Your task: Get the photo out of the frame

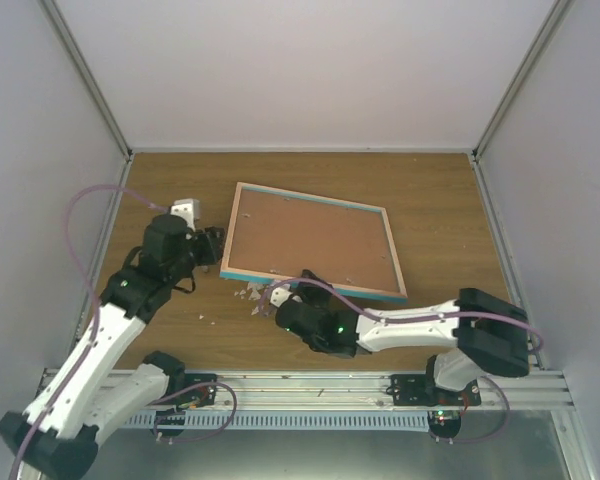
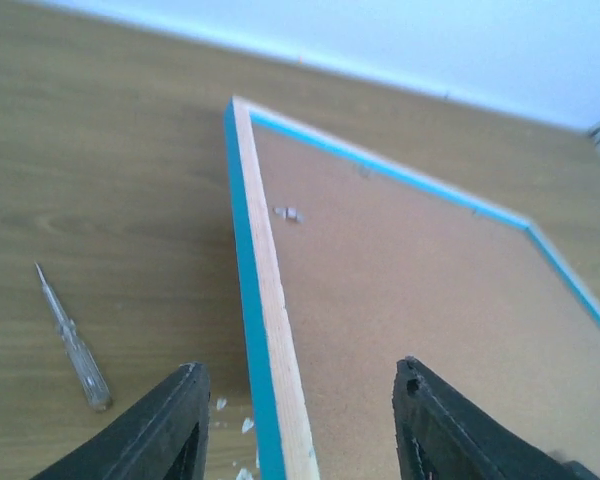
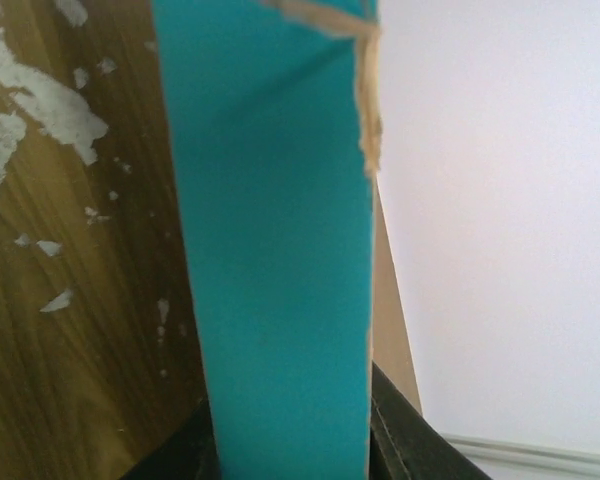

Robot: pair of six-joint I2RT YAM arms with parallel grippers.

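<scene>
Two hands we note: left hand (image 2: 298,368) gaping astride the wood-edged frame (image 2: 410,280); right hand (image 1: 278,298) clamping its turquoise rim.

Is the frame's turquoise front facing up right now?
No, the frame is held with its brown fibreboard back up, turquoise showing only along its edges.

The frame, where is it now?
Top view: the frame is held back-up over the table centre; left gripper straddles its left edge, right gripper grips its near edge.
</scene>
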